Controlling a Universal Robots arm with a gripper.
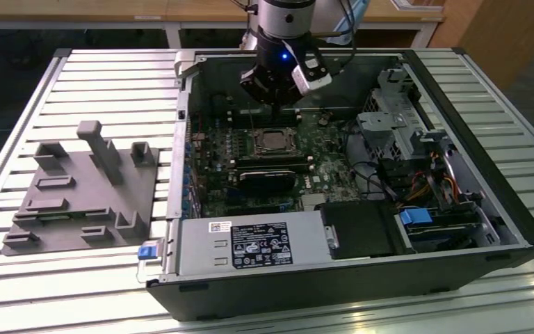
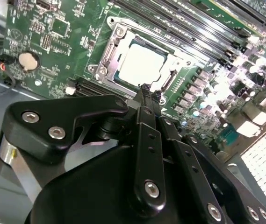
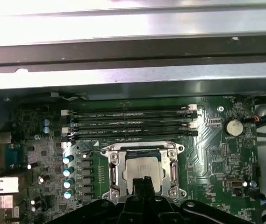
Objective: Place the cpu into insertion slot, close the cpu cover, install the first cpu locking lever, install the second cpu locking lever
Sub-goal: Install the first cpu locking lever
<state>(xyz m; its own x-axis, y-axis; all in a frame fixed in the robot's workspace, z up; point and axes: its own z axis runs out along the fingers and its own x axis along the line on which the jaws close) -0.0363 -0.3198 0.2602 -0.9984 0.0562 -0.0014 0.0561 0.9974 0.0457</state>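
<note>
The cpu [image 2: 140,63] lies in the slot [image 2: 168,83], midway on the board [image 2: 53,51], with the cover [image 2: 107,57] seemingly down around it. The gripper [image 2: 149,92] hovers at the slot's edge, jaws pinched together and empty. Best to press only on the cover's metal, never on the cpu.

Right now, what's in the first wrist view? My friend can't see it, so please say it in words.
The silvery cpu sits on a green circuit board, framed by the metal cpu cover. The black gripper, shut, points at the chip's edge. Long black memory slots lie beside it.
</note>
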